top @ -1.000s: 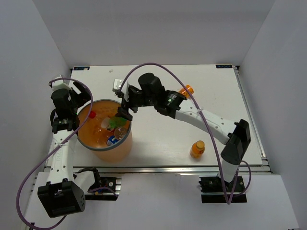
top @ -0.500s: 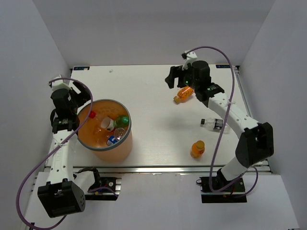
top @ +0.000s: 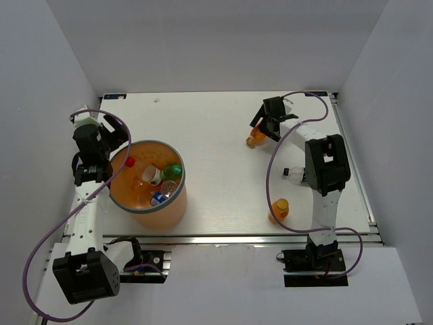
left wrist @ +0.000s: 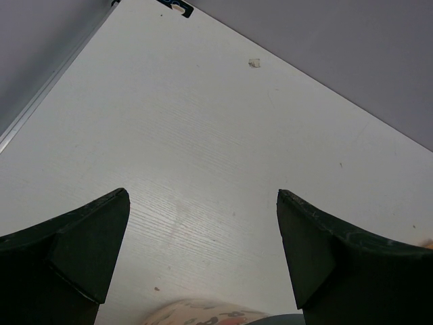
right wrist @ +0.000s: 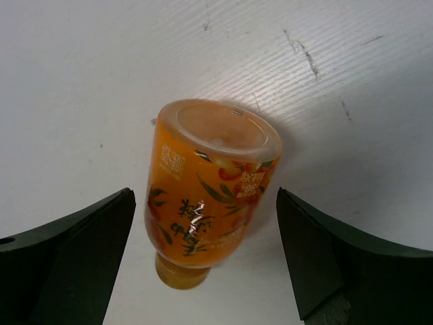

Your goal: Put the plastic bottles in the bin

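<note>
The orange bin point(top: 177, 210) with a grey rim stands at the front left. In it lie a bottle with a red cap point(top: 130, 162), a green bottle point(top: 174, 170) and a blue-labelled bottle point(top: 159, 198). A squat orange bottle point(top: 256, 138) lies on its side at the back right. My right gripper point(top: 264, 126) is open just above it. In the right wrist view this bottle point(right wrist: 206, 189) lies between the open fingers point(right wrist: 74, 244), untouched. A second orange bottle point(top: 278, 210) stands at the front right. A clear black-capped bottle point(top: 295, 174) lies by the right arm. My left gripper point(top: 115, 135) is open and empty at the bin's left rim.
The left wrist view shows bare white table point(left wrist: 203, 122) beyond the open left gripper point(left wrist: 201, 196), with a sliver of the bin's edge point(left wrist: 210, 315) at the bottom. White walls enclose the table on three sides. The right arm's cable point(top: 270, 176) loops over the right side.
My right gripper was over the bin. The green bottle lies in the bin, and the arm has swung to the back right over the orange bottle. The left arm has not moved.
</note>
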